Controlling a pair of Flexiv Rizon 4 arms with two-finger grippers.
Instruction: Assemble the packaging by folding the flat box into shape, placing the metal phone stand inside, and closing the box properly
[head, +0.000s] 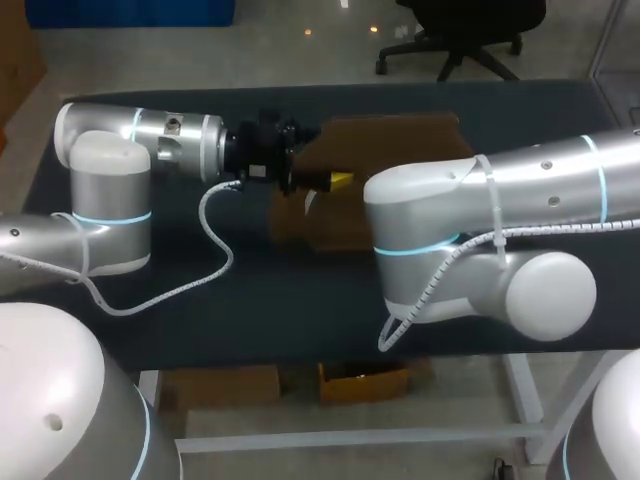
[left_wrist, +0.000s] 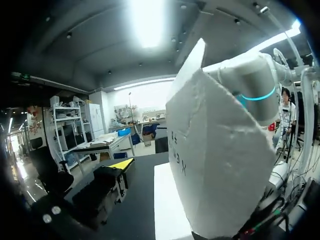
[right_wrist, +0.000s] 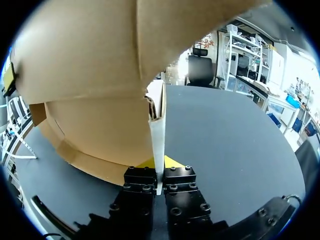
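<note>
The brown cardboard box (head: 385, 140) stands partly folded at the middle of the dark table. My left gripper (head: 325, 180) is at the box's left side and is open. In the left wrist view one yellow-tipped finger (left_wrist: 120, 167) stands well apart from the box's white outer panel (left_wrist: 215, 150), which hides the other finger. My right gripper (right_wrist: 159, 172) is shut on the thin edge of an upright box wall (right_wrist: 157, 125), with the brown flaps (right_wrist: 85, 65) curving just ahead of it. In the head view my right arm (head: 480, 200) hides that gripper. No phone stand shows.
The dark tabletop (head: 250, 290) runs around the box. A white coiled cable (head: 215, 245) hangs from my left arm over the table's front left part. My right arm's elbow (head: 545, 290) lies over the front right of the table.
</note>
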